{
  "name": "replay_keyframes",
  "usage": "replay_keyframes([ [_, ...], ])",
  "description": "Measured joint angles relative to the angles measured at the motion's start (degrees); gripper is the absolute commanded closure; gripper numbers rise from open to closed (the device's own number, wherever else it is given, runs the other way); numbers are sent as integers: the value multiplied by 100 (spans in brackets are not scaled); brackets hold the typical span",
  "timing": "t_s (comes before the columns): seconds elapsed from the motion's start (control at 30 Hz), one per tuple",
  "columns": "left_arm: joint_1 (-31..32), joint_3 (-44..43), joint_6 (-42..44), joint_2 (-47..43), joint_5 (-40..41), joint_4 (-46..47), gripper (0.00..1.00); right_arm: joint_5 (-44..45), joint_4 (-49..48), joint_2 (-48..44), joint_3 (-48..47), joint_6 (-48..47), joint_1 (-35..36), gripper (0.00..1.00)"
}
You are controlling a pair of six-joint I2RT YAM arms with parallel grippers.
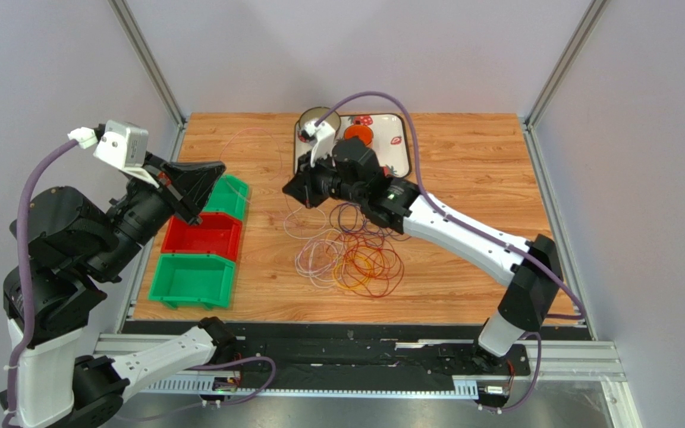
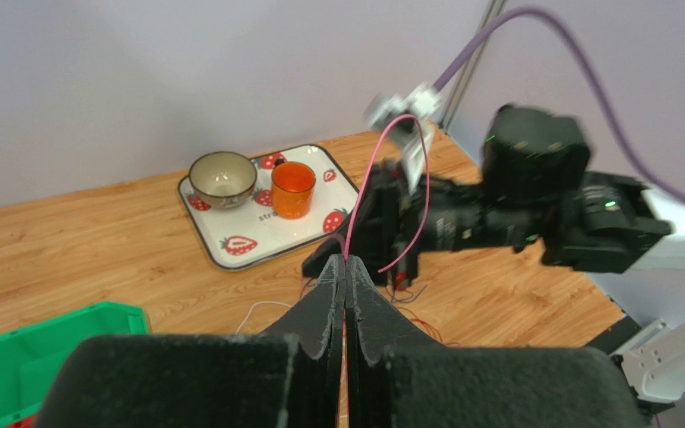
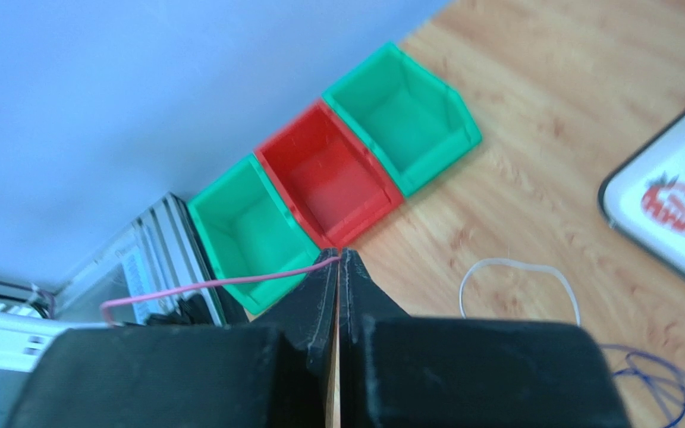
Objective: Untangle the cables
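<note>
The cables (image 1: 355, 254) lie tangled in loose orange, dark red, purple and white loops at mid-table. One thin pink cable (image 3: 216, 283) is strung through the air between both grippers. My left gripper (image 1: 216, 169) hangs shut above the bins, and the pink cable (image 2: 401, 117) rises in a loop from its tips (image 2: 346, 260). To the right of the bins, just left of the tray, my right gripper (image 1: 289, 190) is shut on the same cable, which runs left from its tips (image 3: 339, 255). A white loop (image 3: 516, 265) lies on the wood below.
Three bins stand in a row at the table's left: green (image 1: 190, 278), red (image 1: 201, 236), green (image 1: 230, 196). A strawberry-print tray (image 1: 397, 159) at the back holds a bowl (image 1: 317, 120) and an orange cup (image 1: 357, 134). Frame posts rise at the back corners.
</note>
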State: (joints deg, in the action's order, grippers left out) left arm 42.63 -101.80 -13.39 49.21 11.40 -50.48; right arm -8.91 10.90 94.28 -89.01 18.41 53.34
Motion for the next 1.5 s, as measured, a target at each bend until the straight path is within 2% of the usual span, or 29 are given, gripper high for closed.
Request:
replay_keyframes([
  [0.33,0,1220,-319,-448,258,28,100,22,258,-595,-1853,-109,0,100],
  [0.63,0,2396,-651,-417,170,262,100,-181,227,-678,-2990,-107,0,100],
  [0.8,2,2997,-894,-192,44,398,100,-153,146,-874,-2844,-140,0,100],
  [0.97,2,3136,-968,-63,31,411,100,-33,55,-1207,-1886,-146,0,100],
  [1.07,2,3032,-977,-142,313,267,100,-48,-7,-1154,-1368,-17,0,100],
  [1.33,-190,2155,-1246,-114,1526,-815,100,-509,-24,-24,-1360,592,11,100],
  [1.5,-844,2135,-1287,-79,1703,-1241,100,-745,-22,723,-1873,837,83,100],
])
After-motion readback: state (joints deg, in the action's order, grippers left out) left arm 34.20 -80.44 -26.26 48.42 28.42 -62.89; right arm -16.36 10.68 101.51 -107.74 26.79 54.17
